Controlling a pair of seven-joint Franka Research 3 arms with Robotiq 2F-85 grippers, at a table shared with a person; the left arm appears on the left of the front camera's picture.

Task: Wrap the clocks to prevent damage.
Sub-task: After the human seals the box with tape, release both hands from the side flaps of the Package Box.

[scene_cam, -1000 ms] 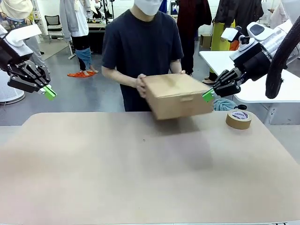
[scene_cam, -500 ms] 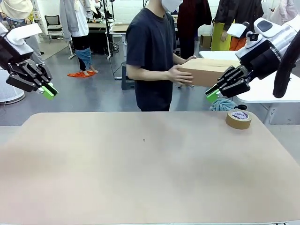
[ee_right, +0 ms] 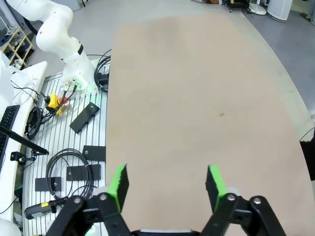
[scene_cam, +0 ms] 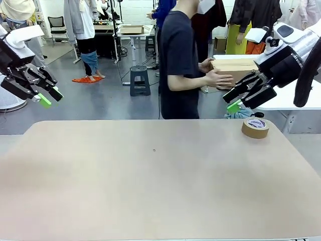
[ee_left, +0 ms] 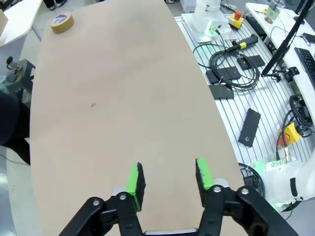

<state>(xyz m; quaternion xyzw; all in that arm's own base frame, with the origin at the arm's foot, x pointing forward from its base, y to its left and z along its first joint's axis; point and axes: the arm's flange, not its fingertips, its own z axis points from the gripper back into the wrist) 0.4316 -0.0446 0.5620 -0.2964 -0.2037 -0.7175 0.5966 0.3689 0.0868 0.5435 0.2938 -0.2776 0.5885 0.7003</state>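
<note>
The left gripper (scene_cam: 46,96) hangs off the near left corner with its green fingers (ee_left: 136,181) parted and nothing between them, and the right gripper (scene_cam: 244,96) at the far right is spread wider, also holding nothing. No clocks are out for them to wrap; the person (scene_cam: 181,59) has turned side-on at the far edge and is holding a cardboard box (scene_cam: 233,72) just beside the right gripper's fingers.

That is where I'd expect trouble: the box and the person's hand (scene_cam: 217,80) sit so close to those open fingers that any swing of the right arm towards the middle could knock the box or catch the hand. The roll of tape (scene_cam: 255,127) lies just below the same fingertips near the table's far right edge, so a careless drop of the arm might shove it off.

The table (scene_cam: 150,191) ahead of both sets of fingers is bare and wide, with free room to come down anywhere in the middle. Ahead and to the right of the left gripper's fingers, past the table's edge, are loose cables (ee_left: 231,64) to stay out of
</note>
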